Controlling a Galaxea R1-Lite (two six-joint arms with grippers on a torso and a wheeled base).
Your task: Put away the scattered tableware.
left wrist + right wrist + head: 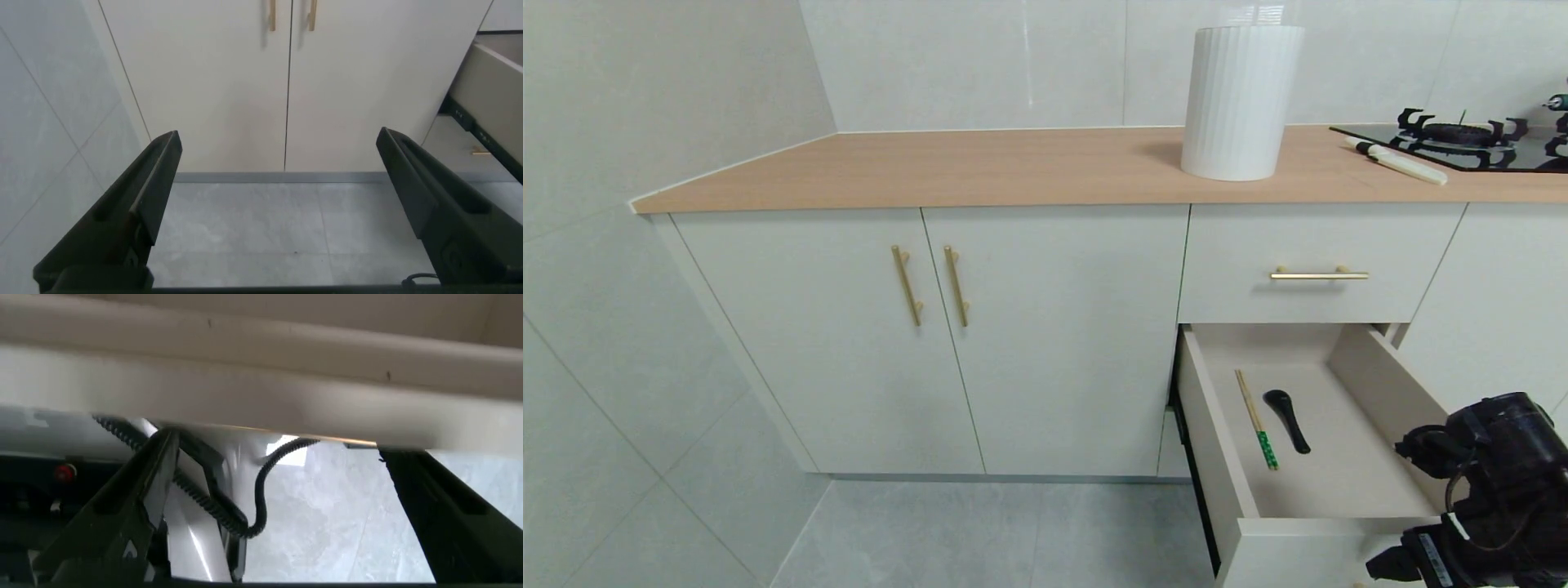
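Right hand (278, 449): fingers are standing spread with nothing between them. It is sitting low, just beside the front panel of the open drawer (1347, 531).

Left hand (278, 140): it is likewise released and empty, and is hanging above the floor (270, 220), facing the closed cabinet doors (286, 82).

Inside the drawer, a pair of chopsticks (1255, 418) and a black spoon (1286, 420) are lying side by side, close together on the drawer bottom. Both appear to be stowed already.

On the surface (980, 167) above, a pale knife-like utensil (1396, 161) is lying flat at the edge of the stove (1462, 143). It is well apart from both hands. A white ribbed container (1240, 102) is standing upright nearby.

Assessment: pushing the drawer shut is looking like the outstanding step; the utensil can stay on the counter. The utensil is probably light, rigid and smooth, so it is likely to slip under a loose pinch. It is lying low, leaving little height to grasp. Which end is the handle cannot be told from here. A firm pinch across the thicker end, square to its length, would be advisable only if it had to be moved.
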